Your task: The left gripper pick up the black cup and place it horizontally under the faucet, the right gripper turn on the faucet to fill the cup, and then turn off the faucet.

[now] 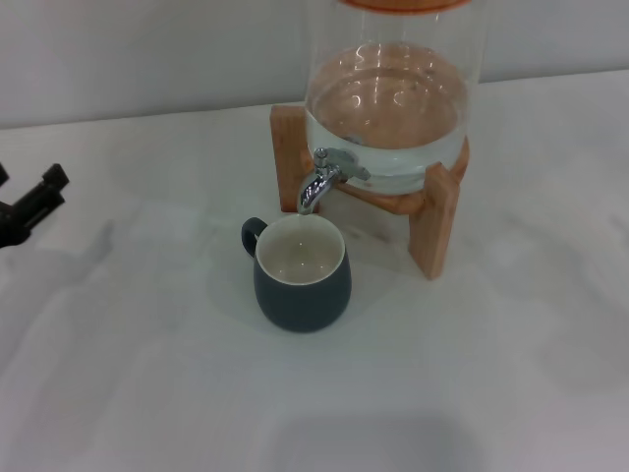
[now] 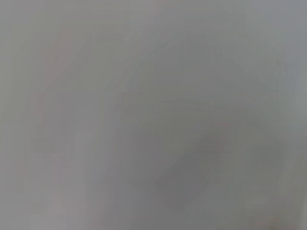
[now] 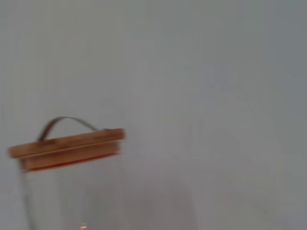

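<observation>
Mug upright under the tap, claws away

Nearest the head camera, white table (image 1: pixel 147 393). Left gripper (image 1: pixel 34 202) at the table's far left edge, well apart from the cup; fingers look spread, pinching nothing. Right gripper not seen; cannot tell its state. Black cup (image 1: pixel 302 275) stands upright, cream inside showing, handle toward the back left, its mouth just below the spout of the faucet (image 1: pixel 322 177). Glass dispenser (image 1: pixel 388 108) holds water, resting on a wooden stand (image 1: pixel 434 226). Right wrist view shows its wooden lid (image 3: pixel 67 146).
</observation>
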`<state>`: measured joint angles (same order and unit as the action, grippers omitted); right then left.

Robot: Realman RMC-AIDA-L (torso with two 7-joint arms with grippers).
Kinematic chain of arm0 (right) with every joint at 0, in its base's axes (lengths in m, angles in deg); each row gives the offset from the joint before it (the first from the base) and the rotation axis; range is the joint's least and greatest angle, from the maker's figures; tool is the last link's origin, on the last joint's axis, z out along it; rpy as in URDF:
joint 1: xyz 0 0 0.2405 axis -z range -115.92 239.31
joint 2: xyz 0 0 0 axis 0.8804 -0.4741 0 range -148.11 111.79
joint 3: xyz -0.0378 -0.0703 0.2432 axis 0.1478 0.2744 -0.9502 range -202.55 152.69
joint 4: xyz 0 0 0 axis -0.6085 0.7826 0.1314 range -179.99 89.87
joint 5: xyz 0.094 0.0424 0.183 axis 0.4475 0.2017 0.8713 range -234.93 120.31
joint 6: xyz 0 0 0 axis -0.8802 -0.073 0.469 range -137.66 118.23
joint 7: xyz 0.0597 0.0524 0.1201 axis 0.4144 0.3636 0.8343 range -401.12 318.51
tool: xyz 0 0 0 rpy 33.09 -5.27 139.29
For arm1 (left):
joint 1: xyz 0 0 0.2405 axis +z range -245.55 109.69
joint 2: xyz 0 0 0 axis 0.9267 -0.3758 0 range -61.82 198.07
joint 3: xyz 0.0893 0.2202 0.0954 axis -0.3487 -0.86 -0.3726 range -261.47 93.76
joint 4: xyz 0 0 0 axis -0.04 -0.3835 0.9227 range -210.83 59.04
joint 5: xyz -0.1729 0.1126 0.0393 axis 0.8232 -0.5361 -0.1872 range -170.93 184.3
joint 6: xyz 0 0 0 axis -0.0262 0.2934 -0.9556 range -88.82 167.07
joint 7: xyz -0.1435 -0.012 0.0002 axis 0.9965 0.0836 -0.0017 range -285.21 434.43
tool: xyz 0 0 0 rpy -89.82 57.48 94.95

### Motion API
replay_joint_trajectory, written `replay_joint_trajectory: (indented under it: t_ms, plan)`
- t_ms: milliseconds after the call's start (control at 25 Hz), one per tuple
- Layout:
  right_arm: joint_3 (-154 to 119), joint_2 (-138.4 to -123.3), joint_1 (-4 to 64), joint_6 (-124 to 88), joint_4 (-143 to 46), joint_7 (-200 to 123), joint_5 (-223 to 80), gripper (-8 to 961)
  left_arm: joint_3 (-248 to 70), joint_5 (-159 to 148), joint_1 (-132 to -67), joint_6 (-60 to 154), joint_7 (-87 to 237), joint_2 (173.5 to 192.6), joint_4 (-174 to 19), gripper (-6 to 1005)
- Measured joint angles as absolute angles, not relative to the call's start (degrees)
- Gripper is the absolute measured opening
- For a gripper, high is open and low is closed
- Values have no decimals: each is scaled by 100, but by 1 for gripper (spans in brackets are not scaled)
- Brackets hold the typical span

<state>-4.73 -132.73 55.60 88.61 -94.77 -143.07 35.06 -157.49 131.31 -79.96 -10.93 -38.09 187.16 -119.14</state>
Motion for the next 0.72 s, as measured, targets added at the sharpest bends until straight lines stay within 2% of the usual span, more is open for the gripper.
replay_joint_trajectory:
  t_ms: [320, 720]
  plan:
    - [744, -13288, 5799, 9235, -9916, -13991, 3703, 595, -15373, 13137, -8179, -1156, -3758, 18731, -11590, 877]
    - [3161, -13315, 5756, 8846, -11092, -13407, 4202, 595, -15292, 13264, -8290, -1082, -3760, 18726, -11506, 879]
